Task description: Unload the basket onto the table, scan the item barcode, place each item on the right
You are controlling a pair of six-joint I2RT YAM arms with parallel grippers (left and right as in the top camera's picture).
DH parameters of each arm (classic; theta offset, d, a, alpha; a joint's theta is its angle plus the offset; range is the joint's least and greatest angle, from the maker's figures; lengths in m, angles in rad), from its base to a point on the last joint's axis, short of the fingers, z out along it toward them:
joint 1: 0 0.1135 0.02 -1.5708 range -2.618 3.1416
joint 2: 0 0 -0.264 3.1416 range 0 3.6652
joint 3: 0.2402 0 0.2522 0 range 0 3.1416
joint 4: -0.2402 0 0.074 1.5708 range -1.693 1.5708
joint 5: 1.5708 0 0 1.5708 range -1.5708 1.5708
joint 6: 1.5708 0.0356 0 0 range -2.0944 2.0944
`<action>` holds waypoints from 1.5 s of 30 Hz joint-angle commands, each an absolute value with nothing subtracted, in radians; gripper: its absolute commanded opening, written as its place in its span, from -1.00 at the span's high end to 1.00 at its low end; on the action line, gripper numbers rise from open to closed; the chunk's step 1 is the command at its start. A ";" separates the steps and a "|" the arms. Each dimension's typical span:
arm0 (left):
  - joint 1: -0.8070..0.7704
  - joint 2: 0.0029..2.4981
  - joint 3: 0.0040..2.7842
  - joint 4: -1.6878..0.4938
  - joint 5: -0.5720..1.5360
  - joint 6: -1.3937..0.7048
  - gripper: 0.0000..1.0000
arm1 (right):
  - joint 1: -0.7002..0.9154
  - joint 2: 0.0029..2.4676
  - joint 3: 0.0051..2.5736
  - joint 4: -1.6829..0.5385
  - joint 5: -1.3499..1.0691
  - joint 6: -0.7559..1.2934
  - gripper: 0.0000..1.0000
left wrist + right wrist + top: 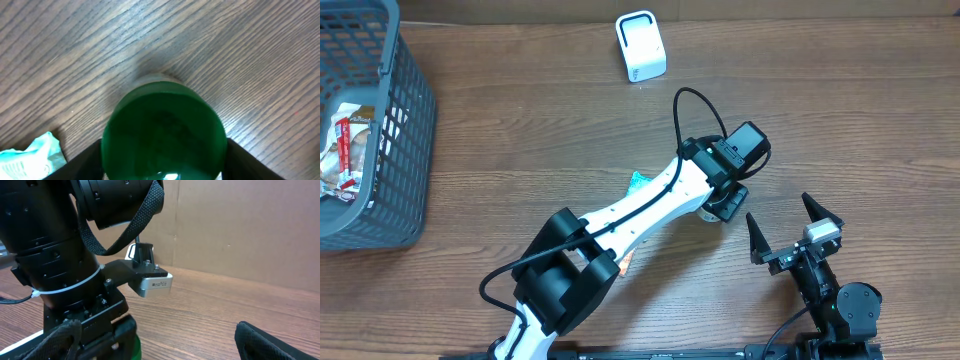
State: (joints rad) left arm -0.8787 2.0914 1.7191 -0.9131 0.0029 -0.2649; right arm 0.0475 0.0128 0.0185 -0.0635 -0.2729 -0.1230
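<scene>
Green item (162, 125) sits between the left gripper (162, 150) fingers, grip unclear. A teal packet (30, 157) lies just outside one finger. Right gripper (777, 207) fingers are wide, with the left arm (55, 255) close ahead.

Matt brown wood grain on table (520, 130), faintly ridged. Smooth, glossy green plastic on item (162, 130). Crinkled teal-and-white film on packet (30, 157). Grey matt plastic lattice for basket (405, 130); smooth white plastic on scanner (640, 45). Glossy white shell and matt black housings on left arm (660, 195). Woven black sleeve (152, 205), brushed silver metal block (155, 284), matt cardboard (240, 225) behind
</scene>
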 commanded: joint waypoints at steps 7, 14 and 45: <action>-0.888 2.106 1.719 -0.896 0.019 -0.512 -0.26 | 0.051 0.005 0.008 -0.058 -0.262 -0.115 -1.00; -0.878 2.084 1.748 -0.885 0.007 -0.521 -0.70 | 0.051 0.005 0.008 -0.059 -0.262 -0.115 -1.00; -0.573 1.812 1.465 -1.168 -0.228 -0.543 -0.35 | 0.051 0.005 0.008 -0.059 -0.262 -0.115 -1.00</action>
State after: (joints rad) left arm -0.5690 1.7966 1.5497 -1.2148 -0.2394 -0.5243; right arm 0.0475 0.0128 0.0185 -0.0639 -0.2726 -0.1230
